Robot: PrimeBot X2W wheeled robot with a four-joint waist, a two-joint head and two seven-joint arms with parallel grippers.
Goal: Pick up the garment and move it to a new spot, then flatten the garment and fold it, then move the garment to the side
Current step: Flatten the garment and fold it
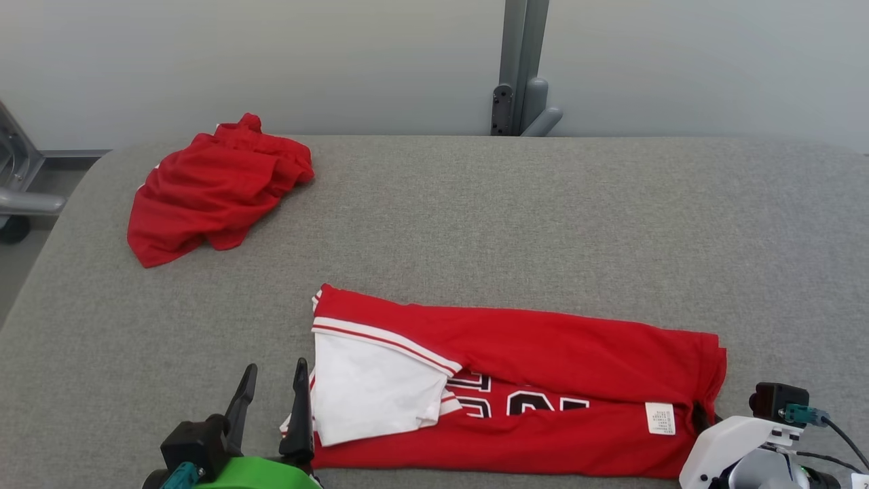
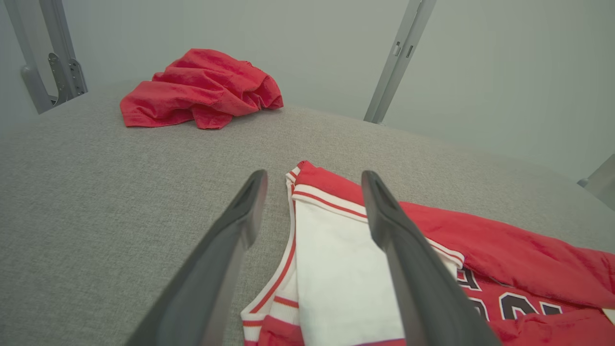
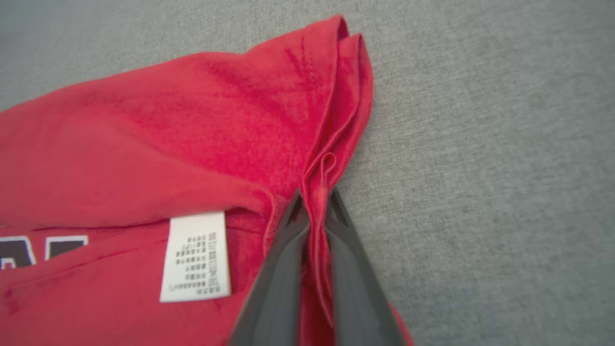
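Note:
The garment (image 1: 543,346) is a red jersey with white trim and black lettering, folded lengthwise into a long strip near the table's front edge. My right gripper (image 3: 315,197) is shut on a pinched fold of the garment (image 3: 192,144) at its right end, beside a white care label (image 3: 194,257). In the head view the pale right wrist (image 1: 740,441) sits at that end. My left gripper (image 1: 275,367) stands open at the jersey's left end. Its right finger hangs over the white panel of the garment (image 2: 336,269), the left gripper (image 2: 313,179) holding nothing.
A second red garment (image 1: 210,190) lies crumpled at the table's back left corner, also seen as that crumpled garment (image 2: 202,86) in the left wrist view. A grey metal post (image 1: 519,68) rises behind the grey fabric table (image 1: 475,217). The table's left edge curves down near metal framing.

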